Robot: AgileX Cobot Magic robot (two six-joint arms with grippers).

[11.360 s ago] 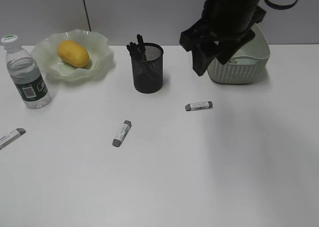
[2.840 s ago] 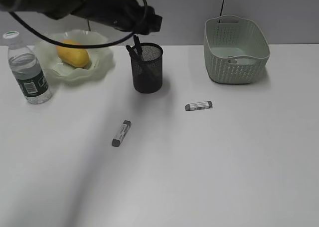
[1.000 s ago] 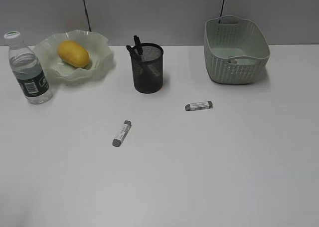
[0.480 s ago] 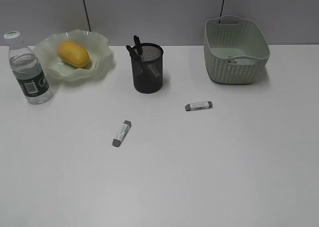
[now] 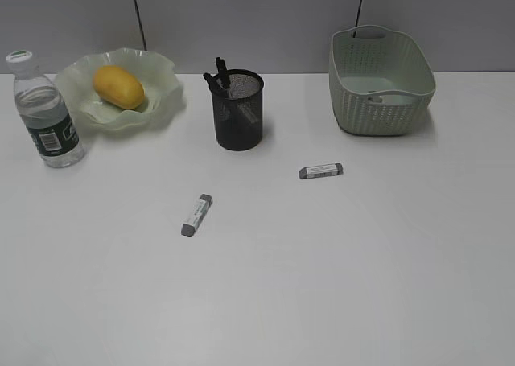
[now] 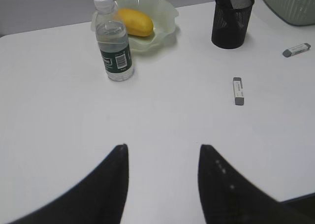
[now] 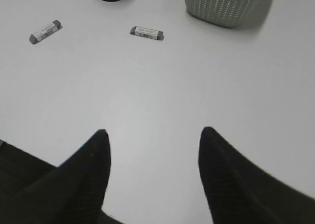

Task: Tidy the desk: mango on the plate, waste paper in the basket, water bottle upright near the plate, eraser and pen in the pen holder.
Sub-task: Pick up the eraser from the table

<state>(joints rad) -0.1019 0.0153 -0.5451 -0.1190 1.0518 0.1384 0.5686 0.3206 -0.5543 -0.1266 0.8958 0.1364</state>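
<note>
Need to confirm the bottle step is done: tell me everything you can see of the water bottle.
The water bottle is small, clear plastic, with a white cap and a dark green label carrying white print and a barcode. It stands upright on the white desk, just left of the wavy green plate and a little nearer the camera, apparently not touching it. Neither gripper is near it.

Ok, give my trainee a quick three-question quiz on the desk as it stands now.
1. True or false: the mango lies on the plate.
2. How many erasers lie loose on the desk? A) one B) two C) three
3. Fill in: the bottle stands ____ beside the plate.

Key: 1 true. 2 B: one eraser in front of the holder, another eraser nearer the basket. 3 upright.
</note>
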